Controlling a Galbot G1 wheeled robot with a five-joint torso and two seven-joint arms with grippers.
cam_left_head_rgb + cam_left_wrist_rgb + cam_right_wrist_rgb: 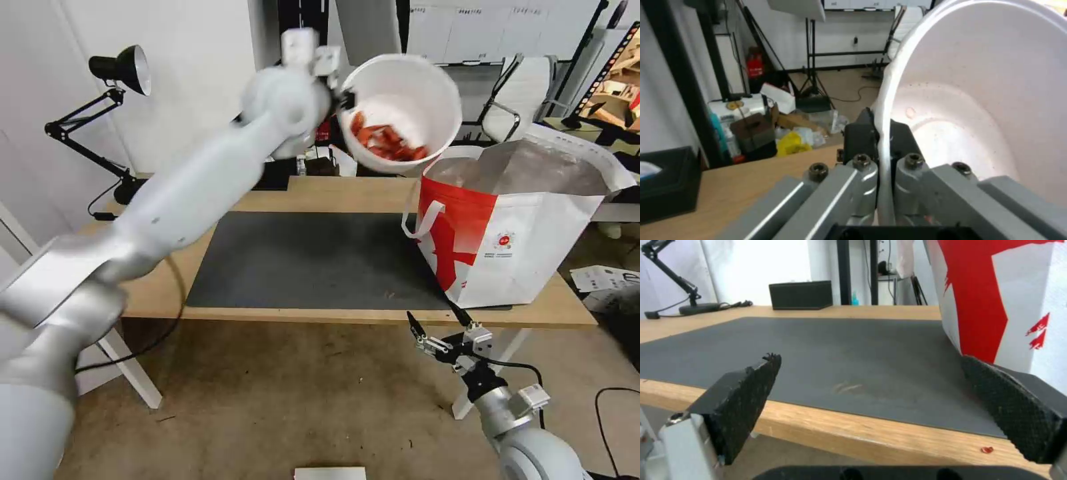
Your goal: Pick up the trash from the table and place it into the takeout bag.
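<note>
My left gripper [343, 99] is raised high over the back of the table [320, 193], shut on the rim of the white round bowl [400, 110] of red shells. The bowl tilts with its mouth toward me, just left of and above the open top of the red-and-white takeout bag [513, 233]. In the left wrist view the bowl's rim [882, 140] runs between the shut fingers [858, 136]. My right gripper [437, 330] hangs open a little above the table's front edge, in front of the bag [996, 296], nothing between its pads [746, 396].
A dark grey mat [313, 260] covers the middle of the table. A black tissue box [801, 295] and a black desk lamp [120, 70] stand at the back left. A tiny red scrap [987, 449] lies by the front edge. Clutter and a chair sit behind the table.
</note>
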